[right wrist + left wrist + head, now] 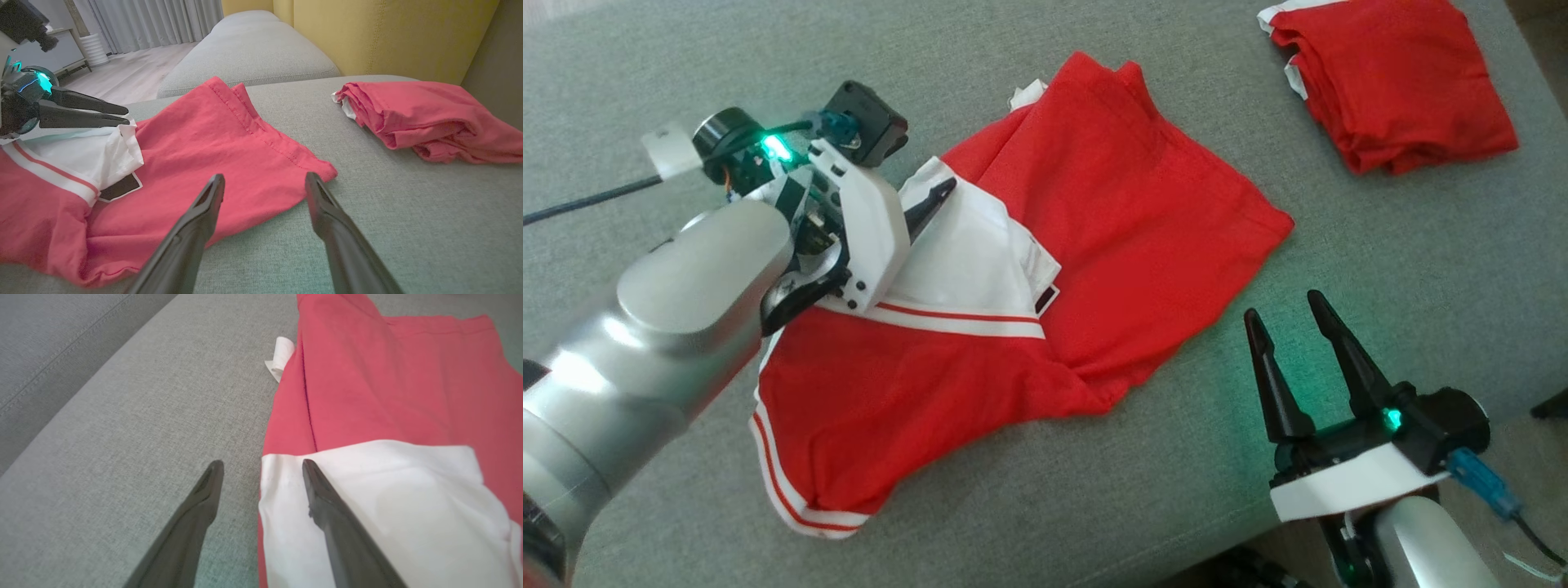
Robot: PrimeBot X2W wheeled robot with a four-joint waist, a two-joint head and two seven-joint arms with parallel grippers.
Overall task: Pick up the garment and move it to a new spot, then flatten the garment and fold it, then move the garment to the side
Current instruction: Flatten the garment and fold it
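garment: red with white panel, spread on grey cushion | left gripper: jaws wide, straddling white panel's edge, gripping nothing | right gripper: jaws wide, empty, beside garment's hem

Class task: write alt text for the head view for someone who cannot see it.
A red garment with white trim lies on a grey cushion. The left gripper, open, reaches over its white panel; the right gripper, open, hovers beside its near edge. A folded red garment sits farther right.

Red garment — white, red-striped trim, grey cushion
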